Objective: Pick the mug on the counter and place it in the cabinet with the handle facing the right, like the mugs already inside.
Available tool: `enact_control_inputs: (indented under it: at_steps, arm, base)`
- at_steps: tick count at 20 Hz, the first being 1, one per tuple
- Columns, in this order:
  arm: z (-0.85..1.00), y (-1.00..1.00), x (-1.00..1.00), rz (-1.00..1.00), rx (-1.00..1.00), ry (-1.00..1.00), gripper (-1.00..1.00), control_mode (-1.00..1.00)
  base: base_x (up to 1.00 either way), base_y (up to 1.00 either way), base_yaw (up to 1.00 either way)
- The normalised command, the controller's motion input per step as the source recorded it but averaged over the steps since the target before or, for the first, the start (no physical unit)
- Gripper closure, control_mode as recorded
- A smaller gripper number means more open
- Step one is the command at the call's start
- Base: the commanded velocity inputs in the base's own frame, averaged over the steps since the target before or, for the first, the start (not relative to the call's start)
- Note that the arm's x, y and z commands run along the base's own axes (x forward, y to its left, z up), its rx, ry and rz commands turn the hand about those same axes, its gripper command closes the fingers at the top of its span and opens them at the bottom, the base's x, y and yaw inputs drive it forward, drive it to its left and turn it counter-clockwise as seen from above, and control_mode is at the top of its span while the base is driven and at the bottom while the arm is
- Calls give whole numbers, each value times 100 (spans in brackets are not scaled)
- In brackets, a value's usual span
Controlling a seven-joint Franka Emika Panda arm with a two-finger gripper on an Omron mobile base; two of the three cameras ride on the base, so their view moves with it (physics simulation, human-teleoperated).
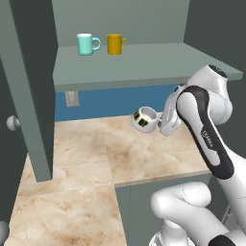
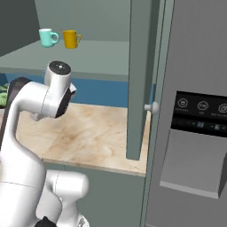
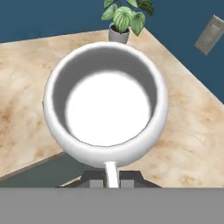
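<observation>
The squat white mug (image 1: pixel 145 119) with black-and-yellow marks hangs tilted just above the marbled counter (image 1: pixel 86 153), its mouth turned toward my hand camera. My gripper (image 1: pixel 162 123) is shut on its handle. In the hand view the mug (image 3: pixel 105 109) is seen from above its open mouth, and its white handle (image 3: pixel 110 172) runs down between my fingertips (image 3: pixel 111 180). The cabinet shelf (image 1: pixel 149 62) lies above and behind the mug. A teal mug (image 1: pixel 87 44) and a mustard-yellow mug (image 1: pixel 115 43) stand at the shelf's back, handles to the right.
The open cabinet door (image 1: pixel 29 86) with its round knob (image 1: pixel 13 122) stands at the left. Another door (image 2: pixel 139 80) and a fridge (image 2: pixel 195 115) close the right side. A potted plant (image 3: pixel 124 17) and a wall outlet (image 1: pixel 71 98) sit at the counter's back.
</observation>
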Motion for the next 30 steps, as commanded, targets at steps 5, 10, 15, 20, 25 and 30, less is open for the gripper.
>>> enact_control_inputs:
  at_steps: [5, 10, 15, 20, 25, 30]
  arm:
    - [64, 7, -19, 14, 0, -4, 100, -100]
    - [52, 1, -4, -2, 4, -3, 100, -100]
    - [53, 1, 0, -5, 0, -1, 100, -100]
    - [20, 1, 38, 0, 2, 0, 100, -100]
    - [14, 0, 56, 0, 0, -1, 100, -100]
    - [22, 0, 31, 0, 2, -3, 100, -100]
  base:
    - [0, 0, 0]
    - [0, 0, 0]
    - [0, 0, 0]
    - [0, 0, 0]
    - [0, 0, 0]
    - [0, 0, 0]
